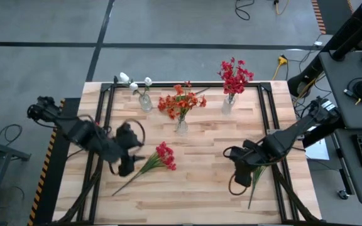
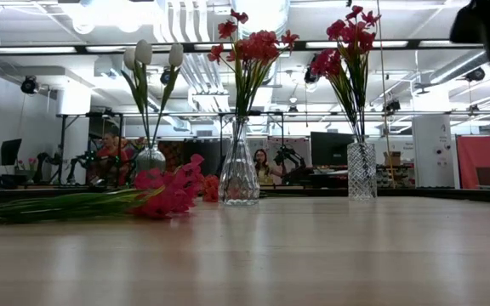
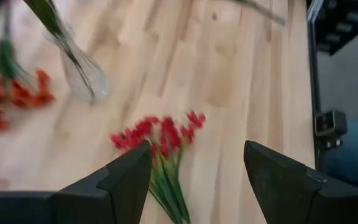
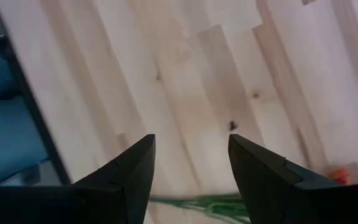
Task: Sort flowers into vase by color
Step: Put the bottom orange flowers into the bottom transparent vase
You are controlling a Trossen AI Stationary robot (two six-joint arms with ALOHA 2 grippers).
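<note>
- High view: three vases at the far side of the table (image 1: pixel 187 188) are already filled: white flowers (image 1: pixel 135 83) in the left vase (image 1: pixel 145 102), orange flowers (image 1: pixel 181 100) in the middle vase (image 1: pixel 181 125), red flowers (image 1: pixel 234 76) in the right vase (image 1: pixel 228 104). By my reading, most of the sorting is done. A red spray (image 1: pixel 159 158) lies flat on the table just beside the left gripper (image 1: pixel 126 164), and green stems (image 1: pixel 255 179) lie under the right gripper (image 1: pixel 241 176); both remain to be placed.
- Low view: the loose red spray (image 2: pixel 164 191) lies on the table at the left, in front of the three standing vases. The right gripper shows at the top right corner.
- Left wrist view: the left jaws stand part open and hold nothing; the red spray's blooms (image 3: pixel 160 134) lie on the table ahead, its stems running back toward the gap between the jaws.
- Right wrist view: the right jaws are parted and empty; green stems (image 4: pixel 197 202) lie on the table across the gap near the fingers, not gripped.
</note>
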